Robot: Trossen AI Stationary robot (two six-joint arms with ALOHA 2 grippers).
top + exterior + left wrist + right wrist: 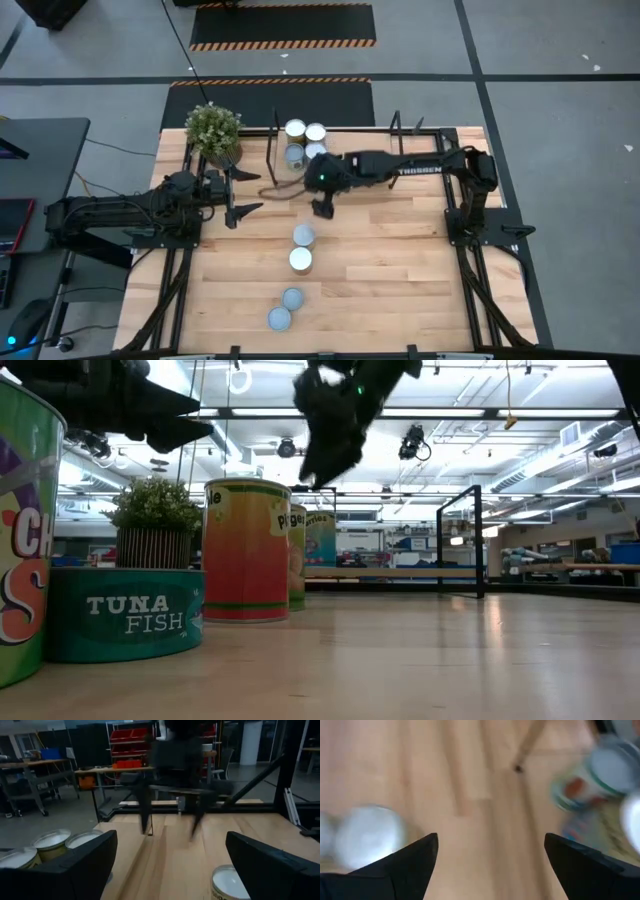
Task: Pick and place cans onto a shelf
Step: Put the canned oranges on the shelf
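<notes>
Four cans (305,142) on shelf (340,135), plant (214,130) beside.

Potted green plant (213,130) at the table's (400,270) far-left corner, perhaps in a ribbed pot.

The high camera looks straight down on the whole counter (400,260) and both arms. The low camera sits at counter height, close behind a tuna fish can (125,613), facing level toward the shelf (390,572) and the room. Each wrist camera looks forward between its own fingers: the left across the counter at the right arm, the right down onto cans (367,836) the high view shares.
</notes>
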